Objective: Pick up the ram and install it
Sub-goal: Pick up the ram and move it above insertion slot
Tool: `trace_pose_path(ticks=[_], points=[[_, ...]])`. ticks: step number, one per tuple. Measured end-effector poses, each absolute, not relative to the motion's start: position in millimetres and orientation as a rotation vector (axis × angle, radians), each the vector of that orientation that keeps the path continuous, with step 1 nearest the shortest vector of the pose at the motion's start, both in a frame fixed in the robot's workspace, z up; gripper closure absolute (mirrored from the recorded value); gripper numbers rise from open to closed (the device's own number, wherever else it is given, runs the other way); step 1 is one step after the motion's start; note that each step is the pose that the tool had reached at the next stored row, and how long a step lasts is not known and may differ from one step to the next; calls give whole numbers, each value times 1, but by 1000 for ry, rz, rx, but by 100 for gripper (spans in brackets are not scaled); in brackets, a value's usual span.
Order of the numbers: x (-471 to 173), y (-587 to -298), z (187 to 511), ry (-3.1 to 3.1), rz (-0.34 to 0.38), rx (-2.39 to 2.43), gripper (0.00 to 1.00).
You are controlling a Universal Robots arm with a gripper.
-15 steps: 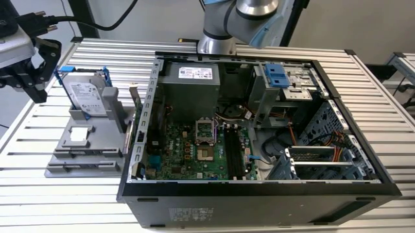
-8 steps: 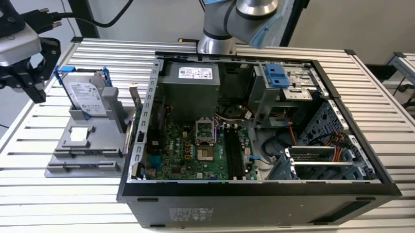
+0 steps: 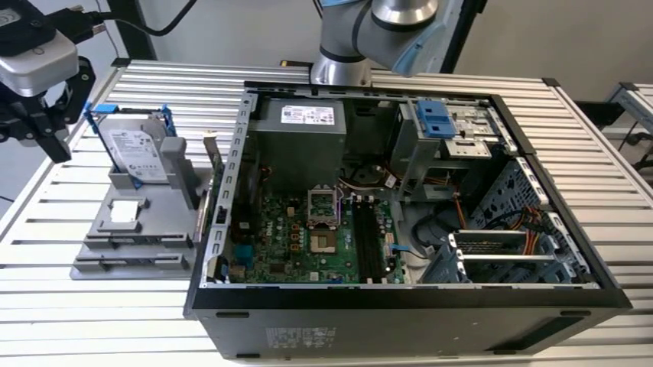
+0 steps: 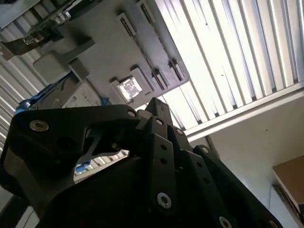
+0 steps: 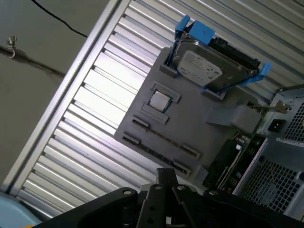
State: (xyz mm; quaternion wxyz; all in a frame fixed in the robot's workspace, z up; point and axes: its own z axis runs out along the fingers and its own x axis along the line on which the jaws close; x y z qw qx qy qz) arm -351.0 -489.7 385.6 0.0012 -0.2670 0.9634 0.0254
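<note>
Closed tight on nothing, my end effector [image 5: 166, 178] hung near the blue-framed hard drive [image 5: 204, 66], on its side away from the computer case [image 5: 285, 180].

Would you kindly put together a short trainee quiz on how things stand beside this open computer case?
1. True or false: the hard drive stands on edge in the grey holder.
2. In the exterior view, where is the gripper? A) inside the computer case; B) beside the grey holder, at the exterior view's left; C) above the motherboard.
3. Fill in: the hard drive's frame is ___.

Key: 1 true; 2 B; 3 blue.
</note>
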Motion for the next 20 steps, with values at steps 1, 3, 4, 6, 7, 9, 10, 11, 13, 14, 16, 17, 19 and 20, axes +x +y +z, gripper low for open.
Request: trace_pose_path(ticks=[1,3,4,6,7,9,10,11,13,14,16,17,19,20], points=[[-351,-490,386,3017,80,-865,100],[-351,-490,386,3002,80,-917,100],[-351,-490,386,2994,80,-946,100],[-351,-490,386,2977,80,-1001,100],[-351,-490,386,2968,80,-1028,100],[-351,-490,386,2950,80,-1081,100],[-351,-490,386,2941,80,-1109,100],[-351,-490,386,2931,80,-1135,100],[-351,-490,386,2911,80,-1188,100],[-351,-490,386,2901,80,-1215,100],[-351,-490,386,2879,80,-1268,100],[-351,-490,386,2867,80,-1294,100],[-351,-490,386,2844,80,-1348,100],[-351,-490,386,2832,79,-1373,100]])
